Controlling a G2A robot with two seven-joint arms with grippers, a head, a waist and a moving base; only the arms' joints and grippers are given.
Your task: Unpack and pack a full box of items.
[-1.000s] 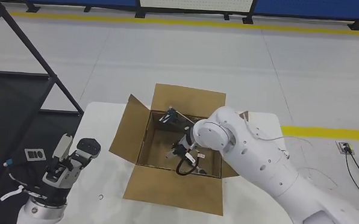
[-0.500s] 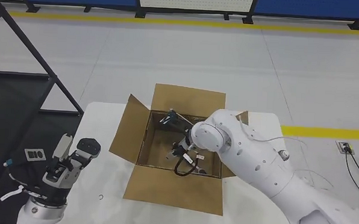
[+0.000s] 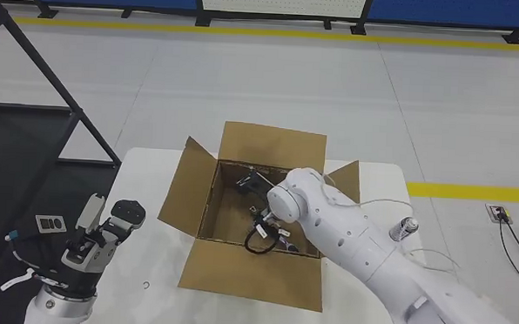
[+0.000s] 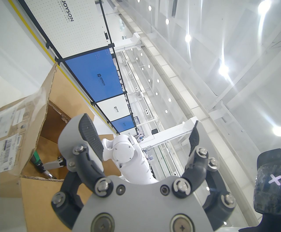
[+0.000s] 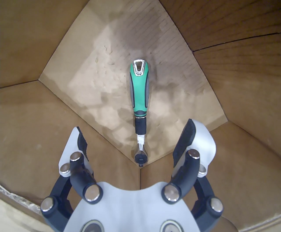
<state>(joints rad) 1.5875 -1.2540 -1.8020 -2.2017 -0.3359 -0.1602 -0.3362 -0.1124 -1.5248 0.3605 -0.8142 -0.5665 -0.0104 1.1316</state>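
Note:
The open cardboard box (image 3: 237, 279) stands mid-table with its flaps spread. A ratchet wrench (image 5: 139, 103) with a green and grey handle lies on the box floor, its metal head in a corner. My right gripper (image 5: 134, 131) hangs open inside the box just above the wrench, one finger on either side of the head end, not touching it. From the right, my right arm (image 3: 294, 203) reaches down into the box. My left gripper (image 4: 141, 127) is open and empty, pointing upward, off the box's left side (image 3: 109, 215).
A small can (image 3: 405, 227) stands on the table right of the box. A black cable loop (image 3: 260, 245) hangs from the right arm inside the box. A dark frame (image 3: 66, 110) rises left of the table. A tiny ring (image 3: 146, 286) lies near the front left.
The right arm has swung left and lower into the box, uncovering the can on the right. The left arm has stayed still.

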